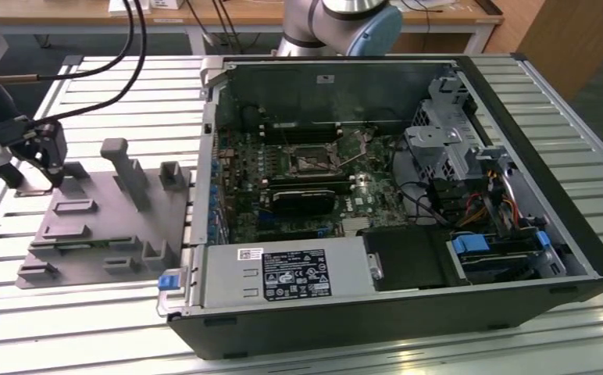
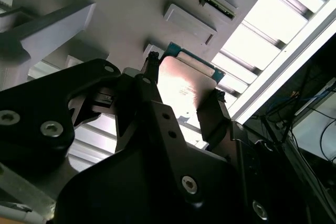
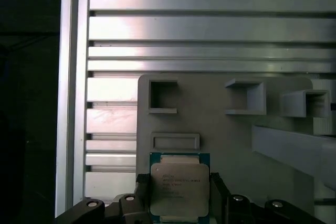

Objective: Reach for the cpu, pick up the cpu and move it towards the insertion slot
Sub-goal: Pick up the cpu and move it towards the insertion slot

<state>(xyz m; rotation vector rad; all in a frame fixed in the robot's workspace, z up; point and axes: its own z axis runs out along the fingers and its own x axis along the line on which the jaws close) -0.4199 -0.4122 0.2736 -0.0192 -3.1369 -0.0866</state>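
The jaws are clamped on the cpu (image 3: 179, 184). In both wrist views a dark finger presses against each of two opposite edges, with the chip's silvery top (image 2: 185, 85) bare between them. Holding it by the edges probably keeps the fingers off the flat metal face and off the underside, and it keeps the chip level and square to the wrist. The chip is lifted clear of the surface below.

Under the chip lies the grey fixture (image 3: 231, 145), with a shallow rectangular pocket (image 3: 175, 141) just beside the chip's far edge. The fixture appears to be a parking tray, its pockets and upright posts (image 1: 124, 168) keeping parts at known spots for the arm.

Reading the exterior view as a clock face, the jaws hang at about 9 o'clock, over the fixture's (image 1: 104, 226) corner at 10 o'clock. The insertion slot (image 1: 310, 160) sits on the board inside the open computer case (image 1: 385, 324), at roughly 3 o'clock from the jaws and well apart from them. The case lies on its side on the slatted worktop (image 1: 93, 328), likely so that the slot faces up and can be reached from above. The grasp looks made; the carry to the slot is not yet done.
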